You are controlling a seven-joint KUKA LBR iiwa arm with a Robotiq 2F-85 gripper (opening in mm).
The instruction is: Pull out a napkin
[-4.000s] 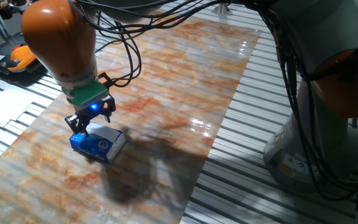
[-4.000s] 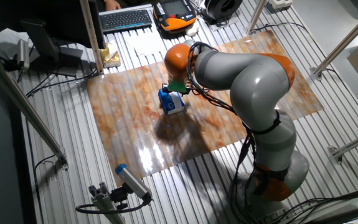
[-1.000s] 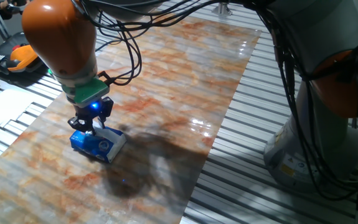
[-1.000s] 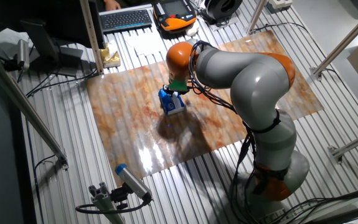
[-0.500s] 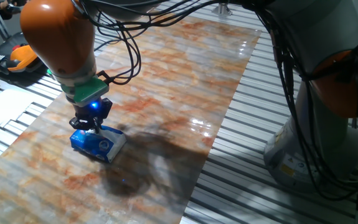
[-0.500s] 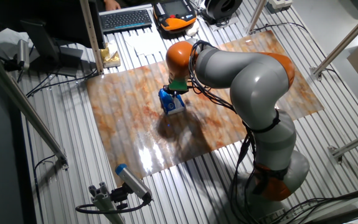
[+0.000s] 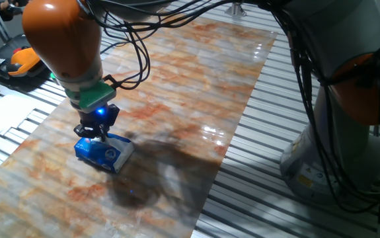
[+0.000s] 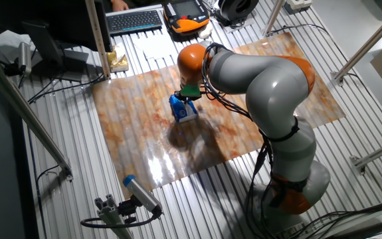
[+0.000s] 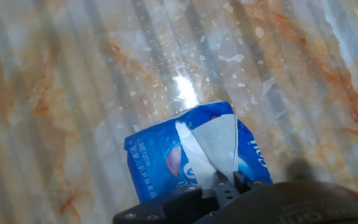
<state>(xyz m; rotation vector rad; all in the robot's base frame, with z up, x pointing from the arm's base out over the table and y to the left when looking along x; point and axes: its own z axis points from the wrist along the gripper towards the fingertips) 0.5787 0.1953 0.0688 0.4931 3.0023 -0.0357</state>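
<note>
A small blue-and-white tissue packet lies flat on the marbled mat, toward its near left part. In the other fixed view the packet sits just under the orange wrist. My gripper stands straight down on the packet's top with its fingers drawn together. In the hand view the white napkin rises from the slit in the packet as a pointed fold, and the gripper is shut on its tip. The rest of the napkin stays inside the packet.
Flat white paper sheets and an orange-black handset lie left of the mat on the slatted table. A keyboard is at the far side. The arm's grey base stands off the mat's right edge.
Four seconds ago the fingers were spread above the packet; they have since come down and closed on its top. Over the last second the fingers finished closing while the arm stayed still.
</note>
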